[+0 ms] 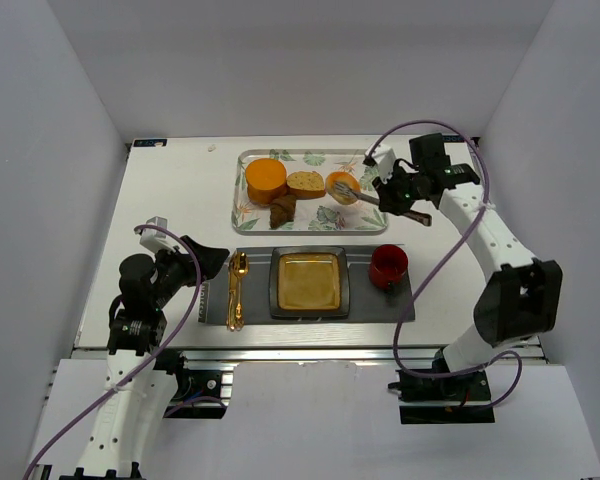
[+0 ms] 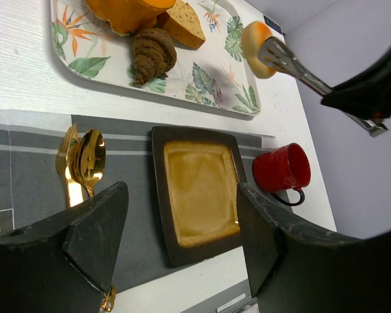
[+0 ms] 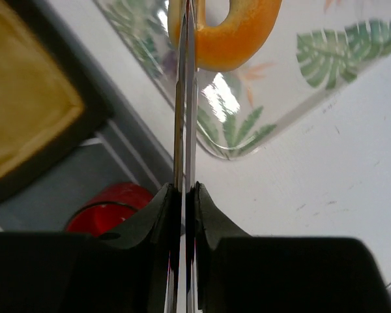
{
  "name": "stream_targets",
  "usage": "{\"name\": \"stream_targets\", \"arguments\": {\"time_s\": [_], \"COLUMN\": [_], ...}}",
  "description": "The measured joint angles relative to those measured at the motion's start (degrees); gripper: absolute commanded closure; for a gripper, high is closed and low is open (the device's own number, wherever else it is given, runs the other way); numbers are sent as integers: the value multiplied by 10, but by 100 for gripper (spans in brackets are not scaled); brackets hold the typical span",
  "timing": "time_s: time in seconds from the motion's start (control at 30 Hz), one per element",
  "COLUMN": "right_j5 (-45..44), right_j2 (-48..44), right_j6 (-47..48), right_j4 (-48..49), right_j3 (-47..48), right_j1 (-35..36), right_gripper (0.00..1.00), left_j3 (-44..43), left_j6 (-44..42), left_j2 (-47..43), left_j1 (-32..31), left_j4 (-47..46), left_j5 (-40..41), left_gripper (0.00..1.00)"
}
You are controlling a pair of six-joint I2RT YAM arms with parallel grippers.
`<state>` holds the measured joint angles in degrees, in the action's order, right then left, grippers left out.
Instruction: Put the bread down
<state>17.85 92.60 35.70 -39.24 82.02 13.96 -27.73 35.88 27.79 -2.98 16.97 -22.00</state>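
Though cropped at top, bread lies on tray.

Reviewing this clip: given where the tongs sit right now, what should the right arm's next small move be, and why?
Probably open the tongs and close them again on the doughnut. The right end effector is shut on the tongs, and their tips sit at the doughnut.
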Motion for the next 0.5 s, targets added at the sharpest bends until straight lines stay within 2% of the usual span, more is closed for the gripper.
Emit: {"name": "stream_targets", "arguments": {"time_s": [0.13,0.37,0.47,0.5], "right_j5": [32,59,56,52], "right_j2": [-66,-147,-150,-151], "right_j6": [8,30,38,40], "right_j4": [-16,-49,-66,-69], "right_j3": [-14,-143,-178,-186], "right_j1": [49,161,170,173], "right_gripper": [94,93,90,85], "left_j3": [0,0,0,0], "left_j6": [1,1,1,2], "left_j2": [0,-5,-14,-16], "left_j1": [0,0,0,0], "left_j4": [0,8,12,12], "left_j5": [0,2,2,2], "left_gripper": [24,23,23,23]}}
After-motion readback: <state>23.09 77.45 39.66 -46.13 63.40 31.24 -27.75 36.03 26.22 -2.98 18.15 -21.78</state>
